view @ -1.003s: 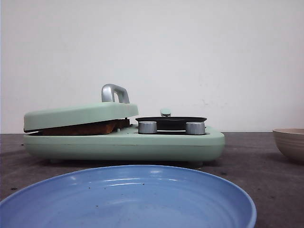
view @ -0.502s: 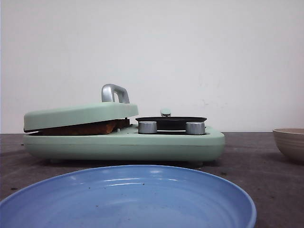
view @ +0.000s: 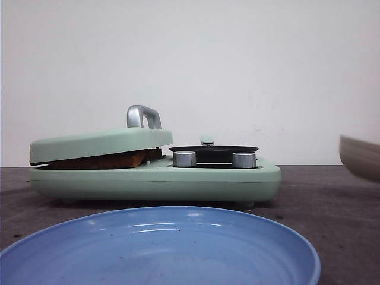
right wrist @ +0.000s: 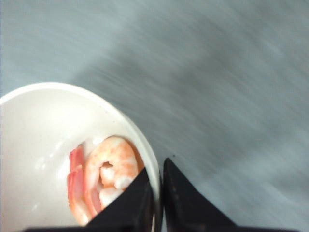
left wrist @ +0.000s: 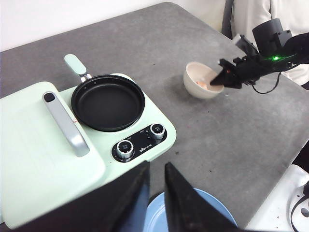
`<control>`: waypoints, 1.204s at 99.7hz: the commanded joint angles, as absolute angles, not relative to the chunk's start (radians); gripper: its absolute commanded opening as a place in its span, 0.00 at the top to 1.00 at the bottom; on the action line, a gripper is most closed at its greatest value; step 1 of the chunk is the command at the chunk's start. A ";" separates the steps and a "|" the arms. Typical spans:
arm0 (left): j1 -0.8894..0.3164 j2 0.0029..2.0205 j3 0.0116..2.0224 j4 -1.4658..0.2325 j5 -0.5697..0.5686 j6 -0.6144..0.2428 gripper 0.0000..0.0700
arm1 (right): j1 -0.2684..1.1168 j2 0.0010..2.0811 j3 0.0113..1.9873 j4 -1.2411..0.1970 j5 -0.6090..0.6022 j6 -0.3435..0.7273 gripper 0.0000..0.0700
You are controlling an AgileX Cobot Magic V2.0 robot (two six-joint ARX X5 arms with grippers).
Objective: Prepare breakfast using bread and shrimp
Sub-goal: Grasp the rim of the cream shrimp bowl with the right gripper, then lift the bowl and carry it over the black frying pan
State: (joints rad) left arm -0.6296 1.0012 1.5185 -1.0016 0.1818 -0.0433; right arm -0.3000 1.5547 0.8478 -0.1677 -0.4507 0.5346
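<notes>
The bread (view: 104, 160) shows only as a brown edge under the breakfast maker's shut green lid (view: 101, 142), which the left wrist view sees from above (left wrist: 38, 145). Shrimp (right wrist: 113, 162) lie in a white bowl (right wrist: 34, 125). My right gripper (right wrist: 157, 176) is shut on the bowl's rim, one finger inside and one outside. The bowl (view: 361, 155) hangs tilted above the table at the far right, and the right gripper (left wrist: 218, 79) holds the bowl (left wrist: 199, 82) to the right of the maker. My left gripper (left wrist: 157, 166) hovers over the blue plate, its jaws nearly together with nothing between them.
A black pan (left wrist: 107, 101) sits empty on the maker's right half, behind two knobs (left wrist: 140, 140). A blue plate (view: 160, 249) lies in front of the maker, near the table's front edge. A person in white (left wrist: 251, 14) stands beyond the table's far right corner.
The bowl at the right edge of the front view has risen off the table and tilted. The maker, plate and left gripper have not moved.
</notes>
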 commanded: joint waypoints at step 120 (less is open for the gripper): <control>-0.637 1.007 1.539 -0.988 0.184 -0.038 0.99 | 0.533 1.721 1.337 0.028 0.301 -0.021 0.99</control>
